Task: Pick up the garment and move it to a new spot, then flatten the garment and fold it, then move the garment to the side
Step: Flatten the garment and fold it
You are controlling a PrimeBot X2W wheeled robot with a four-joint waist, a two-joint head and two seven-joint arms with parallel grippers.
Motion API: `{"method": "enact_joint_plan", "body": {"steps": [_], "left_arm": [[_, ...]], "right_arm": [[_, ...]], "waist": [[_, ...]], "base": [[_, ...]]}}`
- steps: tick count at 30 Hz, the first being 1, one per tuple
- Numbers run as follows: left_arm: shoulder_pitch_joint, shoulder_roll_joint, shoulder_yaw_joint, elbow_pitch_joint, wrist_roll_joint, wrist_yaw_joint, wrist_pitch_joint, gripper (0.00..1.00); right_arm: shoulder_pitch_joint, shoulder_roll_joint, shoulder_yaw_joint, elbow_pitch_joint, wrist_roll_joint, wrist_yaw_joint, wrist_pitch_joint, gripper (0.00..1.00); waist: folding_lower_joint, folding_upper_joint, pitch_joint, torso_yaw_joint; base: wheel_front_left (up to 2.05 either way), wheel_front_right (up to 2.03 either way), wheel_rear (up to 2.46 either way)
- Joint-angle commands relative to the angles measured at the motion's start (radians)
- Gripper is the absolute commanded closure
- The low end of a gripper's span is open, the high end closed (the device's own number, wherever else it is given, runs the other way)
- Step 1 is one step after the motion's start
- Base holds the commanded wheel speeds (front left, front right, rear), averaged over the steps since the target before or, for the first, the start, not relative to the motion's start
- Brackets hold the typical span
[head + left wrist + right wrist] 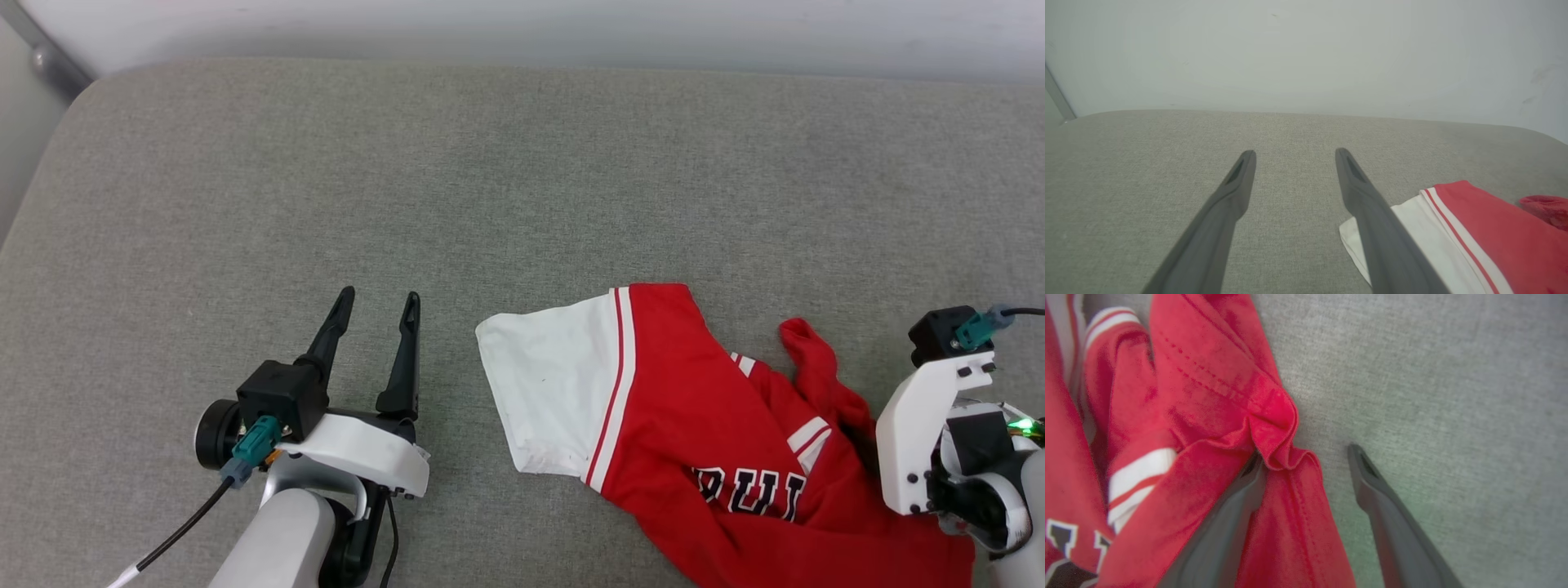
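At my rig over the grey cushion (490, 163), the first step of the job is not yet done: the red-and-white T-shirt (678, 408) lies crumpled at the near right of the head view, nothing lifted; its long axis runs from the white sleeve (547, 384), spread flat toward the middle of the cushion, down and rightward to the bunched red body with dark lettering (751, 490) beside my right arm; the right claw (1306, 451) points down at the shirt's right-hand edge, jaws spread wide and gripping nothing; in its wrist view one finger (1235, 506) has its tip tucked against a raised red fold (1274, 428) while the other stands over bare cushion, so a hemmed strip of red cloth lies between them; the left claw (381, 294) hangs low over the cushion, likewise released and empty, near the sleeve's cuff but apart from it, fingers aimed at the far wall (1306, 49); the shirt lies to its right. I judge the right arm the nearer and better placed; a pinch there ought to catch the fold, though loose cloth may slip from a shallow bite; the left would have to swing right to reach the sleeve.
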Motion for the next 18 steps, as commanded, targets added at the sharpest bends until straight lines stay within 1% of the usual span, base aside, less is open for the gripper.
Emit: {"method": "enact_joint_plan", "body": {"steps": [1,2,3,4,6,8,12,16,18], "left_arm": [[-0.009,-0.004,0.001,0.005,0.004,-0.005,-0.007,0.00],[-0.011,-0.007,0.001,0.008,0.005,-0.004,-0.009,0.00],[-0.010,-0.008,0.002,0.012,0.004,-0.005,-0.009,0.00],[-0.009,-0.010,0.003,0.015,0.004,-0.005,-0.009,0.00],[-0.006,-0.011,0.006,0.021,0.004,-0.005,-0.010,0.00],[-0.002,-0.012,0.008,0.027,0.002,-0.007,-0.011,0.00],[0.008,-0.016,0.010,0.036,0.003,-0.008,-0.013,0.00],[0.022,-0.016,0.013,0.041,0.002,-0.009,-0.014,0.00],[0.028,-0.017,0.013,0.042,0.003,-0.009,-0.015,0.00]], "right_arm": [[0.023,0.008,0.024,0.053,0.010,-0.001,0.034,0.29],[0.030,0.010,0.032,0.073,0.024,-0.001,0.050,0.58],[0.032,0.015,0.043,0.084,0.033,-0.001,0.061,0.82],[0.032,0.015,0.052,0.092,0.046,0.000,0.069,1.00],[0.023,0.010,0.063,0.089,0.064,0.000,0.066,1.00],[-0.003,-0.006,0.067,0.062,0.076,-0.001,0.035,1.00],[-0.070,-0.043,0.060,-0.007,0.054,-0.001,-0.080,1.00],[-0.095,-0.049,0.010,-0.049,0.006,-0.001,-0.196,1.00],[-0.101,-0.040,-0.047,-0.063,-0.023,-0.001,-0.247,1.00]], "waist": [[-0.0001,-0.0001,0.004,0.004],[-0.0001,-0.0001,0.003,0.005],[-0.0001,-0.0001,0.002,0.006],[-0.0001,-0.0001,-0.001,0.005],[-0.0001,-0.0001,-0.008,0.002],[-0.0001,-0.0001,-0.019,-0.002],[-0.0001,-0.0001,-0.046,-0.017],[-0.0001,-0.0001,-0.076,-0.037],[-0.0001,-0.0001,-0.089,-0.046]], "base": [[0.00,0.00,0.00],[0.00,0.00,0.00],[0.00,0.00,0.00],[0.00,0.00,0.00],[0.00,0.00,0.00],[0.00,0.00,0.00],[0.00,0.00,0.00],[0.00,0.00,0.00],[0.00,0.00,0.00]]}}
